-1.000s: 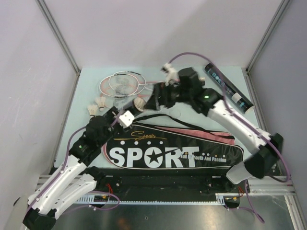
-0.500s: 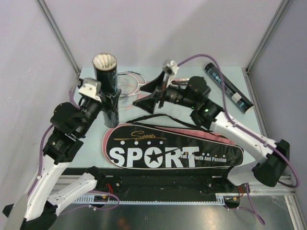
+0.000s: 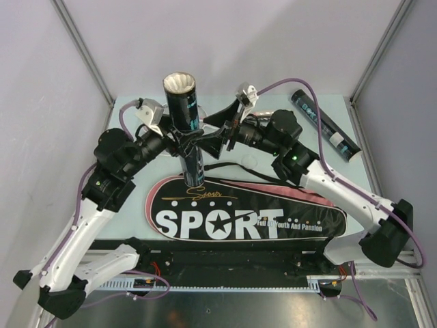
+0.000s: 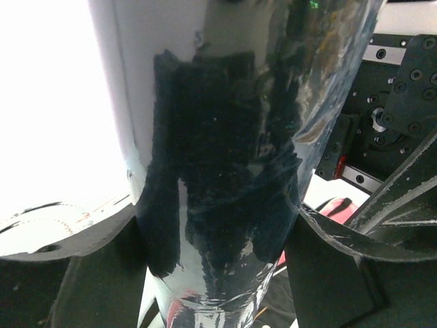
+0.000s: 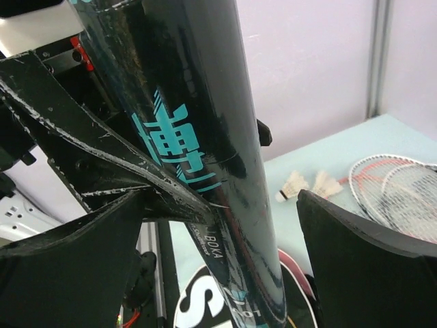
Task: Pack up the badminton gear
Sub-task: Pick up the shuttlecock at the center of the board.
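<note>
My left gripper point(image 3: 179, 140) is shut on a long dark tube with teal print point(image 3: 188, 123) and holds it upright above the black racket bag marked SPORT point(image 3: 239, 217). The tube's open top point(image 3: 179, 83) shows white inside. The tube fills the left wrist view point(image 4: 218, 171) between the fingers point(image 4: 334, 273). My right gripper point(image 3: 210, 133) is open, its fingers just short of the same tube point(image 5: 205, 137), with a gap showing at the right finger point(image 5: 369, 266). Two pink-and-white rackets point(image 5: 403, 198) and two shuttlecocks point(image 5: 311, 184) lie on the table beyond.
A second dark tube point(image 3: 326, 125) lies at the back right of the pale green table point(image 3: 273, 102). The bag's dark strap point(image 3: 225, 166) lies behind the bag. Metal frame posts stand at the back corners.
My left gripper has carried the upright tube to the right, from the table's left side to over the bag. My right gripper has its fingers just short of the tube now.
</note>
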Controlling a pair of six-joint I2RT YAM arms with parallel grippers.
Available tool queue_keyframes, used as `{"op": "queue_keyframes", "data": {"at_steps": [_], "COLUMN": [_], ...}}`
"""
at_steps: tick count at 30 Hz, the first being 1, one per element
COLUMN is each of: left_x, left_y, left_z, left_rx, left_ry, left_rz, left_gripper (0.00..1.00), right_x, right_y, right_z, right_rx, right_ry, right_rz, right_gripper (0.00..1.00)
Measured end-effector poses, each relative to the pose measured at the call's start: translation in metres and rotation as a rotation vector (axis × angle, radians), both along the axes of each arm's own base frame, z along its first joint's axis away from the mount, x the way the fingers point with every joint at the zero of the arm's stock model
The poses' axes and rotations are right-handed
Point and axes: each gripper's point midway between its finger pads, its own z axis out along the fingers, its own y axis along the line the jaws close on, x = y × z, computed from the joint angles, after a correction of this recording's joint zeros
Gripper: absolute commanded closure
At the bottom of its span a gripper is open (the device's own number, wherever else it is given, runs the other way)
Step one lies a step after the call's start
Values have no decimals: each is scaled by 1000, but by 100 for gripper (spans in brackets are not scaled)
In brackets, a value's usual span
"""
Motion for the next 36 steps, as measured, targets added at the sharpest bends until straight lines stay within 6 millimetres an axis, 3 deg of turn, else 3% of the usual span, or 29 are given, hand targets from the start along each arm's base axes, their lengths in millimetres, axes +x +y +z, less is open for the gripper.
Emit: {"op": "queue_keyframes", "data": {"at_steps": [4,8,14,20,24,26,28,31,34,36], "left_x": [-5,-7,-7,-9,-11,-12,-12,-10,-6,0], "left_y": [-12,-29,-35,-41,-45,-47,-49,-54,-58,-59], "left_z": [-3,-26,-49,-46,-48,-51,-55,-61,-63,-65], "left_rx": [-11,14,34,9,2,-1,-2,-11,-20,-29], "left_ry": [8,70,136,143,150,158,167,179,192,203], "left_rz": [-70,-150,-176,-210,-232,-244,-257,-277,-277,-259], "left_gripper": [80,80,81,82,81,80,77,63,38,22], "right_x": [-4,-10,-14,-5,11,19,23,24,30,35], "right_y": [-15,-33,-49,-25,-9,-6,-4,-3,-8,-12], "right_z": [10,39,57,35,13,9,8,5,2,0], "right_rx": [-3,62,95,53,17,17,18,6,-10,-19], "right_ry": [-4,-43,-82,-60,-31,-28,-32,-45,-52,-51], "right_rz": [-51,-106,-157,-174,-217,-240,-255,-250,-249,-240], "right_gripper": [0,0,0,2,11,13,22,41,61,64]}}
